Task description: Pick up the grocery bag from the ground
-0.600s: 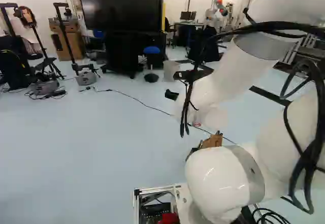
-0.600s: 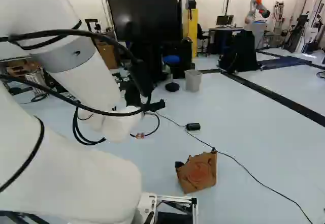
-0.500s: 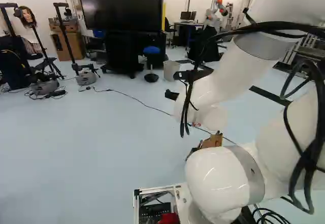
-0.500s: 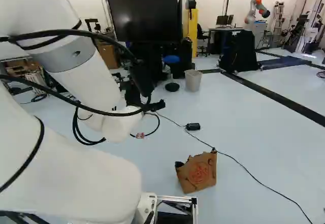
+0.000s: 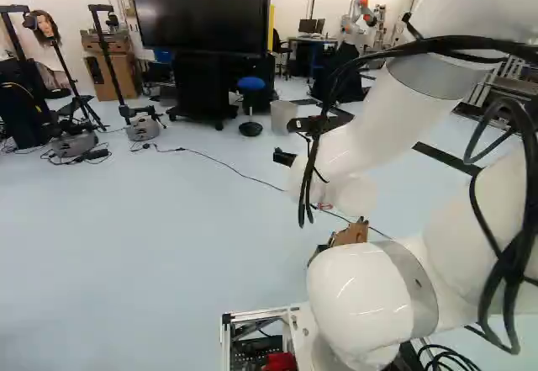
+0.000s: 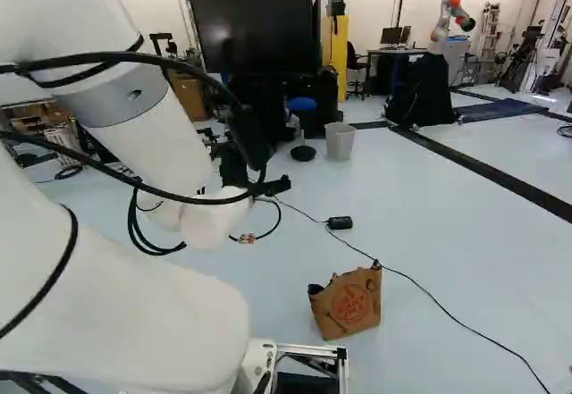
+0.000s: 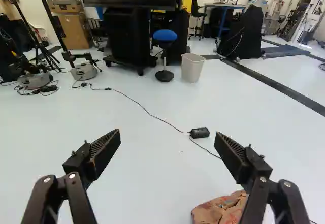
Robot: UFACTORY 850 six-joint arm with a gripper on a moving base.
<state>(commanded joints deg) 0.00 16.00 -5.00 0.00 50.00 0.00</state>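
Grocery bag (image 6: 347, 305), brown and crumpled along its top, is seen on the floor (image 7: 127, 183) below the gripper (image 7: 167, 136) and off to its right, partly hidden by the finger on that side. The end effector is held empty, with its two fingers spread wide and neither pad on the bag.

If the gripper were lowered straight from here, the bag would probably be missed or struck by the right-hand finger, since it is not centred in the gap. With a push from that side, the light paper could be tipped or slid. A shallow pinch on the ragged rim could be torn out under load. Just beside the bag's top corner, a thin black cord (image 6: 438, 303) is laid; whether it is touched cannot be told. It could be caught in the same grip, and the small black box (image 7: 199, 132), ahead of the fingers, could be dragged along.

The arm (image 6: 152, 126) is sloped down and forward to the wrist, with the gripper aimed ahead and only somewhat downward, above the floor. A steeper pitch and a shift right and back toward the base would seem to be needed before closing.
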